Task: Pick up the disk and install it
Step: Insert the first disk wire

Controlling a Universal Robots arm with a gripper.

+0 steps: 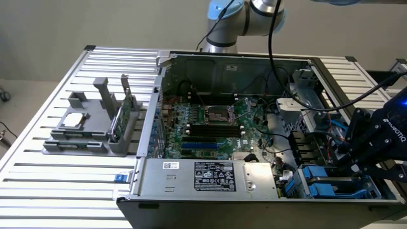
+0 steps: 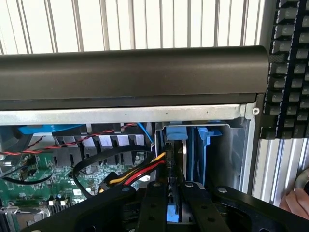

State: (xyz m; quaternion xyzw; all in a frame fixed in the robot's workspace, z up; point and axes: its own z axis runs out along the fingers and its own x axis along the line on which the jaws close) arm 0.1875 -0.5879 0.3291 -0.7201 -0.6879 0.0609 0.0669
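An open black-and-grey metal computer case lies on its side on the slatted aluminium surface, towards the exterior view's right edge. Inside it sit a green motherboard, a silver power supply box with a black-and-white label and red, yellow and black cables. Near the surface's left edge stands a grey plastic fixture holding a small square silver chip and an upright thin green circuit card.

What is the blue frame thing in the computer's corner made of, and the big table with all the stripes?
The blue frame in the open computer case's corner looks like moulded plastic: solid bright colour, soft sheen, rounded edges. It is probably the disk's carrier. The silver ribbed table looks like bare aluminium: pale grey, long straight slots, bright reflections. The black pincer looks like matt painted metal, though that is less sure.
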